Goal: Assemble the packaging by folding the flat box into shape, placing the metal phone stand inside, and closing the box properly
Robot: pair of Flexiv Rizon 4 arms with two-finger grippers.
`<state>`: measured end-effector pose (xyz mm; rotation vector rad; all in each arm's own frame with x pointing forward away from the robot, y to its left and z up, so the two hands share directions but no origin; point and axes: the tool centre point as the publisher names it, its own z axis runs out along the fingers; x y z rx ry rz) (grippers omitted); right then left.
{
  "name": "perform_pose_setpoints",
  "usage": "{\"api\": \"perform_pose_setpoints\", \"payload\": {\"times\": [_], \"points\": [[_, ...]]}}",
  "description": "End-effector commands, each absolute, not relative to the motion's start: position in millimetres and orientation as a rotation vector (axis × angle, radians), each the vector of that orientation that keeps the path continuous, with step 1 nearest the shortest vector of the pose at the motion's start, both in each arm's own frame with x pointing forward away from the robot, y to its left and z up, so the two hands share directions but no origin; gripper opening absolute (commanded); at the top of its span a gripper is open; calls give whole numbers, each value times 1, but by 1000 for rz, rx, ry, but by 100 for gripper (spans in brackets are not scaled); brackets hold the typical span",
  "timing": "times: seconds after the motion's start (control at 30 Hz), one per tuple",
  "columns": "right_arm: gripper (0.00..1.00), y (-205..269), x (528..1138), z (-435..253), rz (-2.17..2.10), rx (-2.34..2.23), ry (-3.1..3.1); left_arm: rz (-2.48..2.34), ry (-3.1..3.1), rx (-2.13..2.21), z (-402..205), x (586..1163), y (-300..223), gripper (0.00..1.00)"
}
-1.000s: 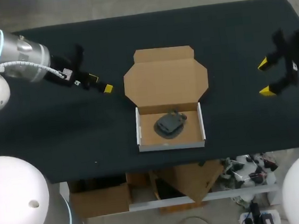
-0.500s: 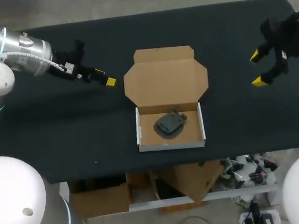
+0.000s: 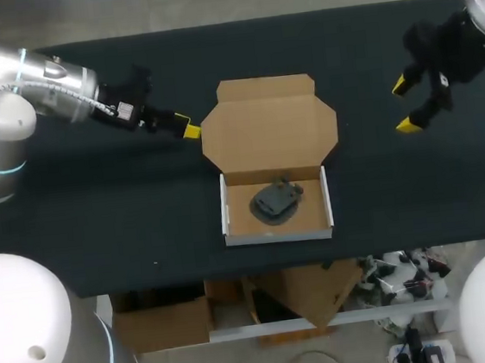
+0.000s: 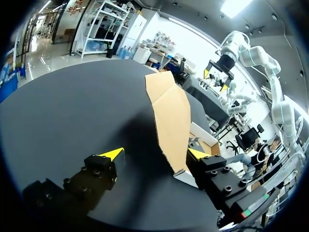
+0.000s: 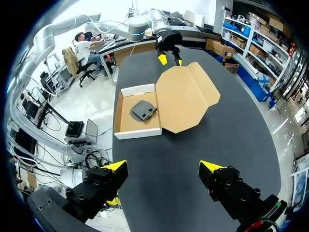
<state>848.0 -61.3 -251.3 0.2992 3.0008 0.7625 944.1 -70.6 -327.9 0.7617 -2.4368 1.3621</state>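
Nearest me, the tray (image 3: 278,235) of the box sits on the table (image 3: 98,214) with its walls folded up. The stand (image 3: 276,200) lies inside it, roughly central. Behind the tray, the lid (image 3: 268,127) lies open and flat on the cloth, side flaps spread, so closing is the step not yet done.

The left gripper (image 3: 186,127) is just beside the lid's left flap. Its fingers are spread and hold nothing. In the left wrist view the flap's edge lies ahead of them, close to one tip. The right gripper (image 3: 403,104) hangs well apart from the lid's right side, fingers likewise spread and empty.

Risks, as I judge them:
- A low finger may push the flap sideways instead of getting under it. The unrestrained box would then slide or turn.
- Lifting from one side only may twist the lid. The side flaps could then land outside the tray walls.
- The stand may sit proud of the walls. If so, the lid would not seat.

Changes from the earlier frames:
- The left gripper has moved in from well clear of the lid to its left edge.
- The right gripper has moved farther back and slightly inward.
- The box and stand have not shifted.
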Motion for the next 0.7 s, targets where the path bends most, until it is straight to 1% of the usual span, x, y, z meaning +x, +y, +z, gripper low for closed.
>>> {"api": "perform_pose_setpoints", "payload": {"times": [0.03,0.07,0.17,0.3,0.53,0.63,0.7], "points": [[100,-59,850,-249,755,298,3009,1375,-2399,722,-335,949,-78,70],[100,-58,850,-248,754,295,3008,1381,-2388,708,-336,949,-81,67],[100,-57,850,-248,752,290,3007,1395,-2361,683,-337,948,-87,70],[100,-54,852,-247,729,286,3009,1403,-2341,660,-338,944,-94,71],[100,-49,855,-247,701,284,3010,1390,-2321,643,-337,938,-105,65],[100,-47,855,-248,696,283,3011,1387,-2318,623,-335,934,-108,58],[100,-46,855,-248,695,282,3012,1389,-2317,619,-334,933,-110,54]]}}
